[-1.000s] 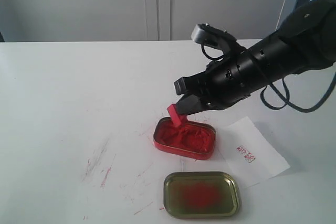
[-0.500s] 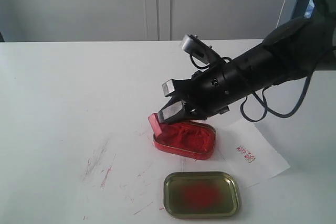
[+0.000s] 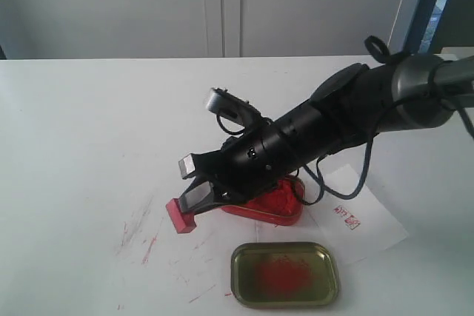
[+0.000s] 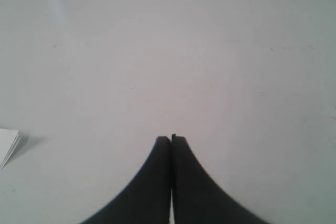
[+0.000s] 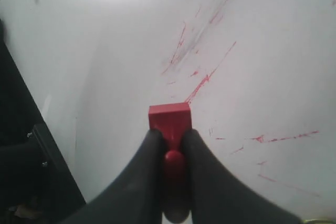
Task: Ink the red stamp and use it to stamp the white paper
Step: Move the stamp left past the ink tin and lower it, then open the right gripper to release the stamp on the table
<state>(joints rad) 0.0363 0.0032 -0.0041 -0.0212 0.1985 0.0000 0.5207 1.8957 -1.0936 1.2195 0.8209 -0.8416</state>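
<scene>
Exterior view: right tool [image 3: 197,192] clamped on small solid-red square-based stamp [image 3: 180,217], low at the white surface [image 3: 81,123], left of the rectangular red ink tin [image 3: 285,209]. Thin white paper sheet [image 3: 374,223] lies right of the tin; gold-olive metal lid [image 3: 285,274] lies in front.
Left wrist view: left tool [image 4: 171,139], fingers together.
Right wrist view: stamp knob pinched between fingers, red scratches [image 5: 210,77] beside.

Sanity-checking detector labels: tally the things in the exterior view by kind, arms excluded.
red stamp: 1
red ink tin: 1
gold lid: 1
white paper: 1
Total: 4
</scene>
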